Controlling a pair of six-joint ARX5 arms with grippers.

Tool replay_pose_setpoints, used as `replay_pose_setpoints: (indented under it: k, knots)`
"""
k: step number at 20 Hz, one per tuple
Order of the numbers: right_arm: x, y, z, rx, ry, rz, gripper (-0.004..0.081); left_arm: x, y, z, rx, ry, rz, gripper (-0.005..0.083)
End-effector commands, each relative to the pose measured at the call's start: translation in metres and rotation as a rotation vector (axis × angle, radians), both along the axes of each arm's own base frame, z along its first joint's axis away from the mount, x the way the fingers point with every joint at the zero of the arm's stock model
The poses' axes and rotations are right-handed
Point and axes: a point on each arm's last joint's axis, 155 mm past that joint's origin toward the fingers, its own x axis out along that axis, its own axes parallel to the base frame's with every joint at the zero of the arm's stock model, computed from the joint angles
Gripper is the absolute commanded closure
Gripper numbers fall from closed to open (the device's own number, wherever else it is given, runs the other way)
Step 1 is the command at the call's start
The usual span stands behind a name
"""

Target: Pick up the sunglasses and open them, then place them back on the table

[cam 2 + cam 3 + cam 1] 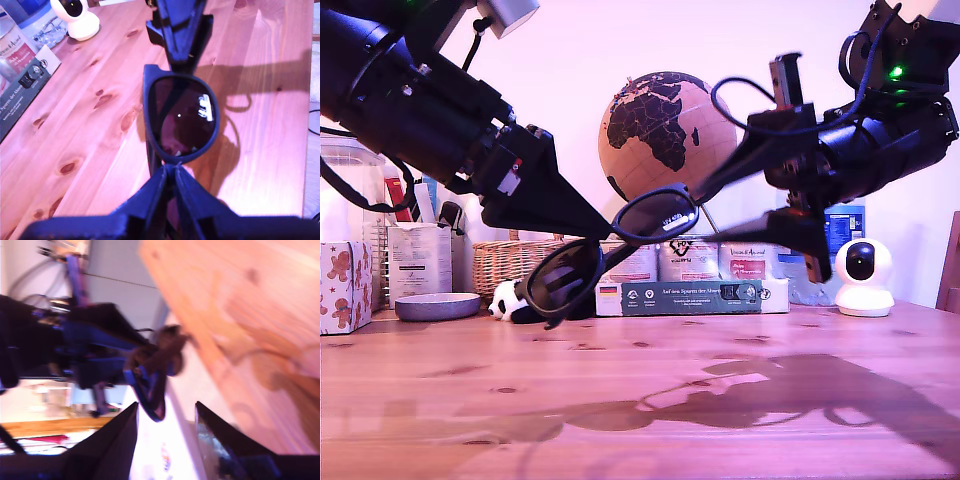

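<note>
The black sunglasses (655,215) hang in the air above the table (640,400), tilted, one lens higher than the other. My first gripper (608,232), coming in from the exterior view's left, is shut on the frame between the lenses. Its wrist view shows the closed fingertips (170,170) at the rim of a dark lens (180,115) with a white sticker (206,107). From the exterior view's right, my second gripper (703,217) is open, its tips at the higher lens's outer end. In its own blurred view, the sunglasses (152,375) lie beyond its spread fingers (127,425).
Along the back stand a cork globe (665,130), a white camera (863,277), a long box (690,296) with tins behind it, a wicker basket (510,262), a panda toy (505,298), a grey bowl (437,305) and a gingerbread-print box (342,285).
</note>
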Motion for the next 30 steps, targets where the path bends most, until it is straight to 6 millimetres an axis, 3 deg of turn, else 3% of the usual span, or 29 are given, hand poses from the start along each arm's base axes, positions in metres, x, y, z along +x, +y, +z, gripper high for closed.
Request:
replay_pose_setpoints:
  k: [1, 15, 25, 30]
  knots:
    - [0.001, 0.002, -0.002, -0.012, -0.025, 0.014, 0.0452, -0.001, 0.000, -0.006, 0.006, 0.011, -0.005, 0.0793]
    - [0.008, -0.004, -0.019, -0.109, -0.066, 0.004, 0.0452, -0.007, -0.006, -0.002, -0.020, 0.015, -0.044, 0.0793]
    - [0.016, -0.015, -0.039, -0.239, -0.098, -0.015, 0.0452, -0.004, -0.009, 0.005, -0.046, -0.002, -0.042, 0.0793]
    - [0.020, -0.022, -0.048, -0.297, -0.108, -0.029, 0.0452, 0.005, -0.001, 0.004, -0.040, -0.006, -0.005, 0.0793]
